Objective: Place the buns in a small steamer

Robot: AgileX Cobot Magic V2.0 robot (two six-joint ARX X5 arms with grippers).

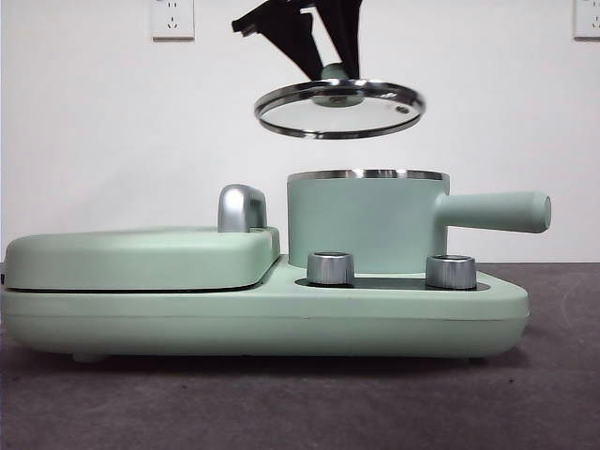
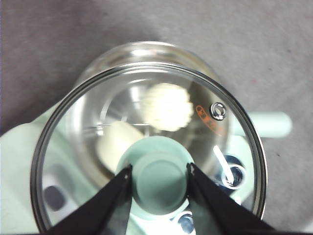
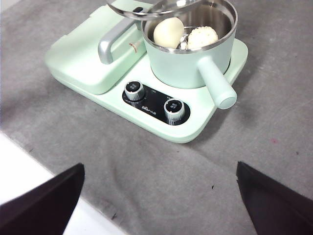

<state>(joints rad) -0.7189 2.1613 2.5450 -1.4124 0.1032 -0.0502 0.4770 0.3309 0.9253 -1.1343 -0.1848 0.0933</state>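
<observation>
Held glass lid (image 1: 339, 108) by its green knob (image 2: 160, 182) in left gripper (image 2: 160, 171), above mint steamer (image 1: 366, 220); smooth bun (image 3: 168, 32) and pleated bun (image 3: 203, 36) inside, perhaps touching. Right gripper (image 3: 159, 196) spread wide.

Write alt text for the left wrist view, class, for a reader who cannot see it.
The left gripper grips the green knob of a round glass lid above the mint-green steamer pot. Through the glass show a pleated white bun and a smooth cream bun.
</observation>
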